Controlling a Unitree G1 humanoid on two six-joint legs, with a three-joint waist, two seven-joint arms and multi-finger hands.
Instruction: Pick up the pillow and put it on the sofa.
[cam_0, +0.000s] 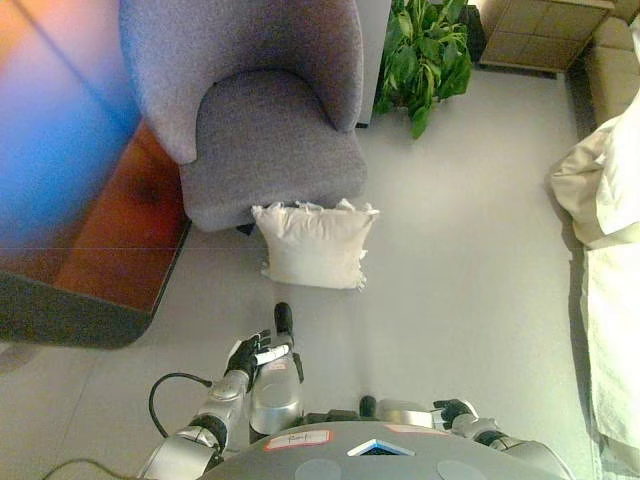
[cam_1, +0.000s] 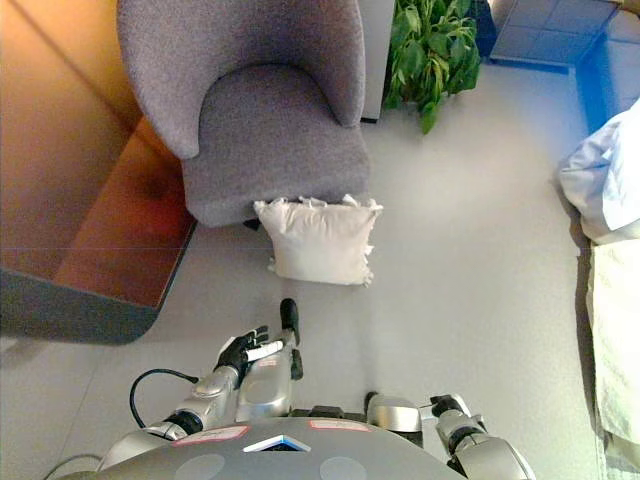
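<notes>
I've got a leafy green plant (cam_0: 425, 55) sitting on the grey floor (cam_0: 460, 250), a wooden table (cam_0: 120, 240) off left, and white bedding (cam_0: 605, 190) at right.

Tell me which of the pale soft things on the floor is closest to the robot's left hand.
The white pillow leaning against the front of the grey armchair, just ahead of the left hand. The pale bedding lies far off at the right edge.

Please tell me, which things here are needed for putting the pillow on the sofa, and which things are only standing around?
Needed for the job:
- pillow, on the floor, leaning against the front of the chair
- grey armchair, the seat to put it on
- left hand, open, short of the pillow

Only standing around:
- green plant
- white bedding at the right edge
- wooden table at the left
</notes>
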